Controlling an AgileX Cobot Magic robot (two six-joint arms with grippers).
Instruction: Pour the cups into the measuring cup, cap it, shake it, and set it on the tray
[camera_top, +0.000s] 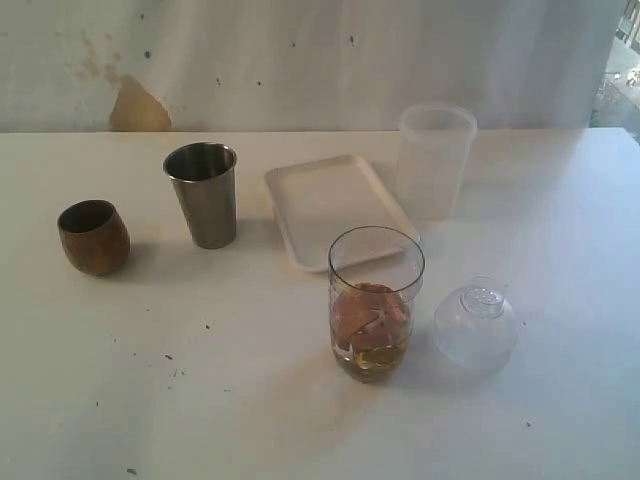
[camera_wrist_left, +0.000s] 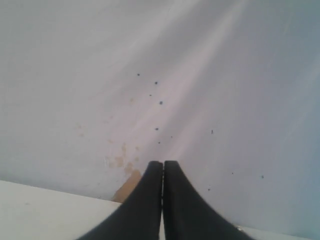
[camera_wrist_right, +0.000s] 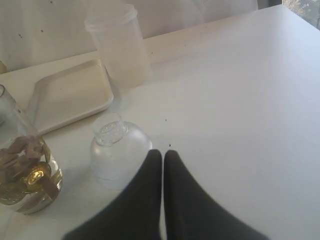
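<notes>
Measuring cup (camera_top: 376, 300) overlaps near edge of tray (camera_top: 330, 200); contents blurred.

Open table (camera_top: 200, 400) lies in front and to the left of the measuring cup (camera_top: 376, 303); the cap (camera_top: 475, 325) crowds its right, the tray (camera_top: 320, 190) and frosted tumbler (camera_top: 436, 160) stand behind, steel tumbler (camera_top: 203, 195) and wooden cup (camera_top: 93, 237) well off left.

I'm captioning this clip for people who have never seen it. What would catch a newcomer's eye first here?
First, the clear measuring cup near the middle of the table, uncapped and holding pinkish-brown pieces over something golden. Its dome cap sits on the table beside it, to the right in the exterior view, with the white tray just behind. The steel tumbler and wooden cup stand apart at the left.
</notes>
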